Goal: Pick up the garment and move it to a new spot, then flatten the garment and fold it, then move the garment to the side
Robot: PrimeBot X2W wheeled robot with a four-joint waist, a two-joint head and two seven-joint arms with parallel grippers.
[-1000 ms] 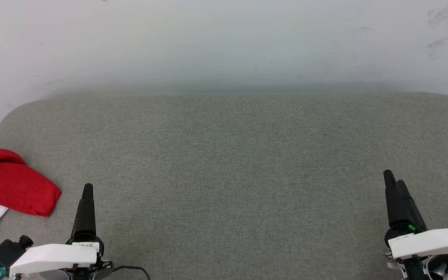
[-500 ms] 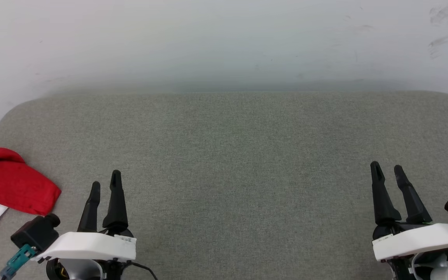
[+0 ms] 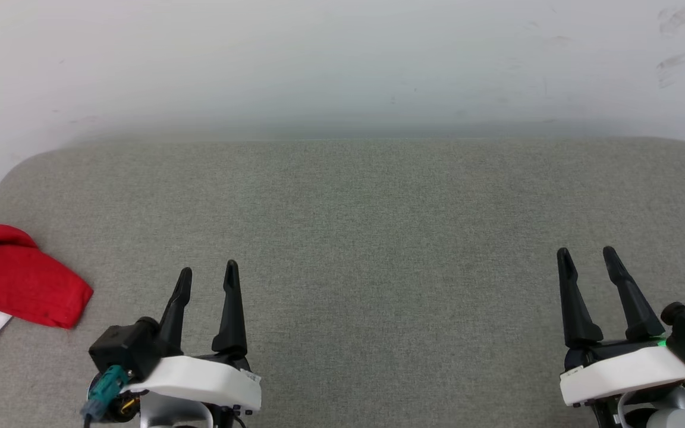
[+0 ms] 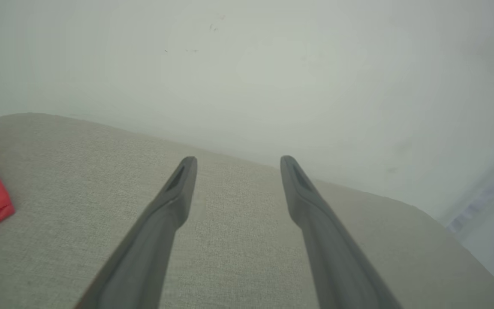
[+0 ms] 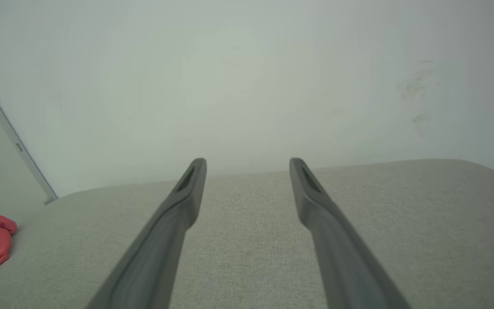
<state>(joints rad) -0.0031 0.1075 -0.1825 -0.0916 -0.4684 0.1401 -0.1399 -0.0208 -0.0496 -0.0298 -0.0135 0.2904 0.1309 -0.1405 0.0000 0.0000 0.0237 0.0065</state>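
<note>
Black on grey: showing the left claw (image 3: 208, 267) released, with fingers parted and nothing between them, hanging well above the padded surface (image 3: 378, 238) near its front edge. Showing the right claw (image 3: 585, 251) likewise released and empty, well apart toward the right end.

Looking outward from the left claw: crossing bare grey weave, then finding the garment (image 3: 18, 285) lying bunched at the left end of the surface, with red cloth rolled over on top and a bit of white, red-striped cloth below, running partly off the head view's left edge. Touching neither claw; sitting nearer the left one, well apart from the right. Backing all of it, a pale wall (image 3: 342, 59).

Judging the handling: probably being soft, light and limp, sagging and trailing from any single pinch, catching rather than sliding on the rough weave, and being far bigger than either claw.

Judging the hold: going for the rounded red fold nearest the left claw, pinching a thick roll of cloth rather than one thin layer, and reaching with the left arm first. Not telling how much cloth lies out of view. Not picked up yet.
</note>
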